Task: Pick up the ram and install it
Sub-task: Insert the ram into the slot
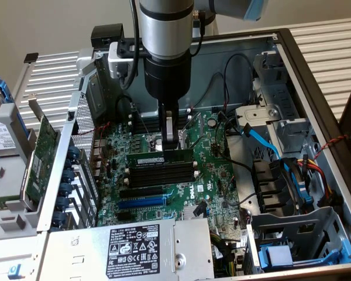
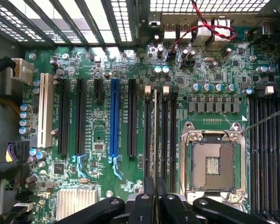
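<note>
The ram (image 1: 161,156), a long thin green circuit-board stick with a white label strip, stands on edge at frame centre, long axis left-right, over the black memory slots (image 1: 161,174). I see my gripper (image 1: 170,146) fingers clamped on it.

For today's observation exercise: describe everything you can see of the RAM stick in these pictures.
The ram is a long, thin green board with a pale label strip, standing on its long edge. It sits in line with the black memory slots on the motherboard, above the group nearer the blue slot. The gripper pinches its top edge near the middle. The wrist view shows it edge-on.
</note>
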Motion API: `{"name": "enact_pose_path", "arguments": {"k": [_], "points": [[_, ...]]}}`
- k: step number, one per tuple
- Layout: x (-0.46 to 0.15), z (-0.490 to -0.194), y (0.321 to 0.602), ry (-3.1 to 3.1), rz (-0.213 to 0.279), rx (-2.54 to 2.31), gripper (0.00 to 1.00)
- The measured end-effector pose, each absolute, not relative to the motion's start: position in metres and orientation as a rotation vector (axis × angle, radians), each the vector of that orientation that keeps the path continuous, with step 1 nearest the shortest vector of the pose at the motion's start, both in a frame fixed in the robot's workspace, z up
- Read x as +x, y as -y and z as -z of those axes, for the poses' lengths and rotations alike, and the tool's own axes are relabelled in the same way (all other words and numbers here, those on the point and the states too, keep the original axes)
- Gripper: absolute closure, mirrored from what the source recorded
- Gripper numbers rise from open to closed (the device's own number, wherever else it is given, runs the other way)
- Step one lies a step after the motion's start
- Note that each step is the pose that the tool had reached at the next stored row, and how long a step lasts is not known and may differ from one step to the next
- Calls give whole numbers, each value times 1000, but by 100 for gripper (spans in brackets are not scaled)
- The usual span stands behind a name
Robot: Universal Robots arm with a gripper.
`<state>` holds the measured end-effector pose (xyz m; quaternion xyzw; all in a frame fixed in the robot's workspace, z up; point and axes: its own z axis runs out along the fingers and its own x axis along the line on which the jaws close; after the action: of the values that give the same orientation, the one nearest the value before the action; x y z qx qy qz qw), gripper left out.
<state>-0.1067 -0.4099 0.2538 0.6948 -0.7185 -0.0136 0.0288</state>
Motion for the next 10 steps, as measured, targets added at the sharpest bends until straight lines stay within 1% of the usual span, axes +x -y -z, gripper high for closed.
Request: {"name": "enact_pose_path", "arguments": {"k": [10], "points": [[-107,-252,410,2204,38,2155,87]]}}
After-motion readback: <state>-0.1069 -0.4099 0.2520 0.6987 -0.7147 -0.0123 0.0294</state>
